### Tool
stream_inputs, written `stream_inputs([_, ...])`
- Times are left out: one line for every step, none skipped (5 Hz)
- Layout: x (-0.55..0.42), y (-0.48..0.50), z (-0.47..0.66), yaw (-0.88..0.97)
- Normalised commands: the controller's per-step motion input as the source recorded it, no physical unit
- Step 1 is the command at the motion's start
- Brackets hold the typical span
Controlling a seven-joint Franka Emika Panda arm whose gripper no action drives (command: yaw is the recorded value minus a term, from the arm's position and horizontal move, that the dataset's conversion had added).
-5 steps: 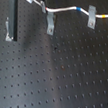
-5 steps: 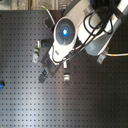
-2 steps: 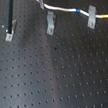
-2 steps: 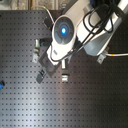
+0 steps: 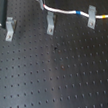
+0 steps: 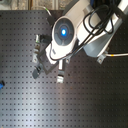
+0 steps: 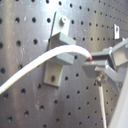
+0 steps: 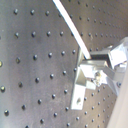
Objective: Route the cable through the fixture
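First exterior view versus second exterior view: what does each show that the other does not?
Only the first exterior view shows all three clips in a row, left, middle and right, with the cable and its blue band running past the middle and right clips. Only the second exterior view shows the arm from above, with its blue light. Both show the black perforated board.

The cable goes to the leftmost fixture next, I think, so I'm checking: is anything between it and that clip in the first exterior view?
No object lies on the board between the cable and the leftmost fixture. Only the black bar comes close, ending right at that clip.
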Motion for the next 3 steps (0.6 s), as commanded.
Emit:
stream_inputs([-0.001,0.0,0.03,0.0])
stream_inputs([-0.021,0.025,0.37,0.13])
stream_inputs([-0.003,0.087,0.24,0.22])
